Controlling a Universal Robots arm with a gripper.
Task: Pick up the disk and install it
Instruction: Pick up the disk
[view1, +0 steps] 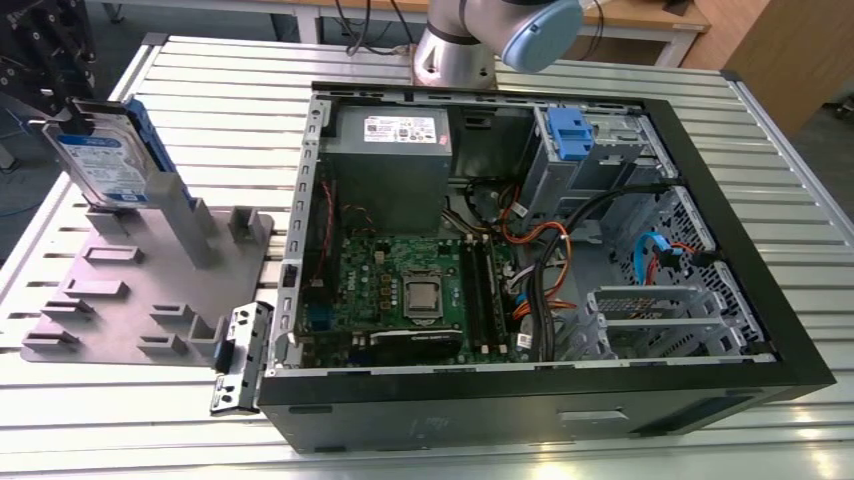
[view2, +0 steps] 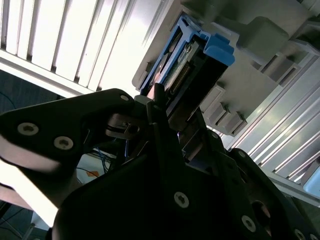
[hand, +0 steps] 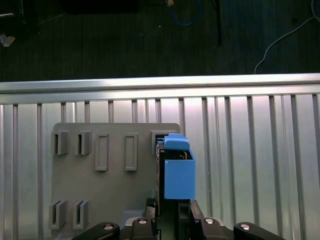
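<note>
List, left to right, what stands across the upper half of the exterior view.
disk, standing on edge over the grey fixture plate → grey power-supply box inside the open computer case → upright blue latch

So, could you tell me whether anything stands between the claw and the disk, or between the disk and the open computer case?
Nothing visible separates them: the claw is at the upright silver-metal hard drive with blue rails. Toward the open black computer case, the grey fixture's tall post stands beside it.
</note>
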